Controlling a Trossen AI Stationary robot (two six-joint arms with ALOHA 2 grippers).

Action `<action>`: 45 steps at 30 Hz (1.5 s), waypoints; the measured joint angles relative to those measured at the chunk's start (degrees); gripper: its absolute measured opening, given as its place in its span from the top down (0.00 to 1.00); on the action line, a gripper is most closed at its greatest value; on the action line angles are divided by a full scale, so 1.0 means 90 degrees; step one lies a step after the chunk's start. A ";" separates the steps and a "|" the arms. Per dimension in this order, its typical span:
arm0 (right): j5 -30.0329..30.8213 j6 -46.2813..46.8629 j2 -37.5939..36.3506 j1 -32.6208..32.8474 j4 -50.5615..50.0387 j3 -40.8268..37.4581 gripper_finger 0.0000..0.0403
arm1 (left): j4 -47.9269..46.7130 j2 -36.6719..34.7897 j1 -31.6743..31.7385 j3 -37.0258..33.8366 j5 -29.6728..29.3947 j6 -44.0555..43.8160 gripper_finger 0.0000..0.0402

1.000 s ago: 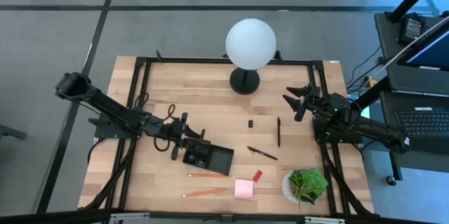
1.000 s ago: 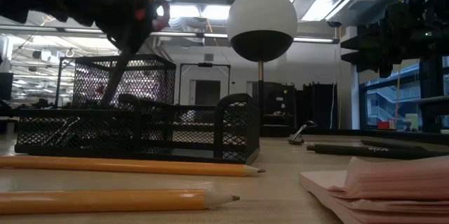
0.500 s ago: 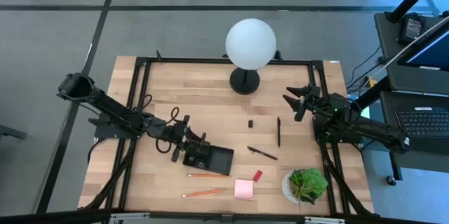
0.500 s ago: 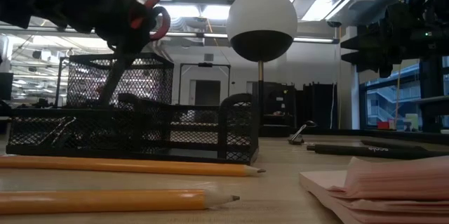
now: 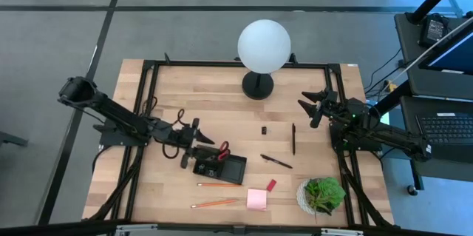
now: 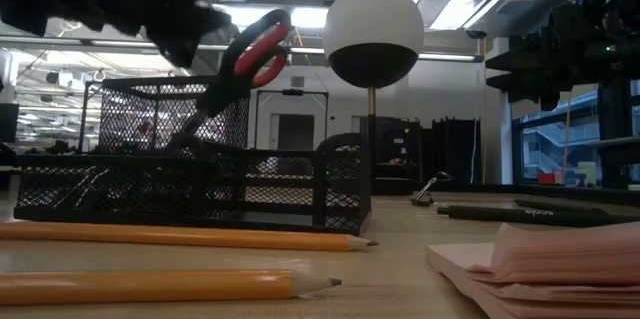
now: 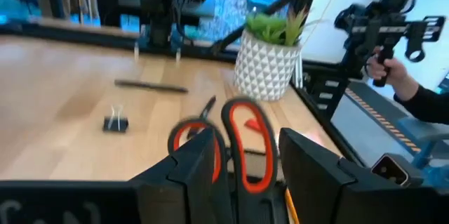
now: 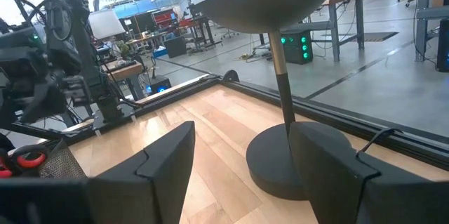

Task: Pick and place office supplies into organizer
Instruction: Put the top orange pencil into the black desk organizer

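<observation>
White globe lamp (image 5: pixel 264 44) behind; potted plant (image 5: pixel 323 194) near front-right corner.

Wooden table (image 5: pixel 214 103): organizer (image 5: pixel 229 168), pencils (image 5: pixel 219 185), pens (image 5: pixel 276 161), sticky-note pad (image 5: pixel 256 199), lamp (image 5: pixel 258 84), plant (image 5: pixel 321 194).

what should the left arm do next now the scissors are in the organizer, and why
Probably lift the left gripper up and back, clear of the organizer. Its jaws look open, and the scissors lean blades-down in a compartment, handles beyond the jaws. Pencils, pens and other supplies wait on the table.
</observation>
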 joint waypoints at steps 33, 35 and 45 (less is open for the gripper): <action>0.0000 0.0010 0.0000 0.0000 -0.0001 0.0000 0.41 | -0.3389 0.2138 -0.3409 0.2613 -0.3068 -0.1180 0.68; 0.0000 0.0010 0.0000 0.0000 -0.0001 -0.0001 0.41 | -0.3652 0.2375 -0.3439 0.2788 -0.3110 -0.1499 0.70; 0.0000 0.0180 0.0000 0.0000 0.0000 0.0000 0.41 | -0.3960 0.3263 -0.3434 0.3050 -0.2751 -0.2127 0.72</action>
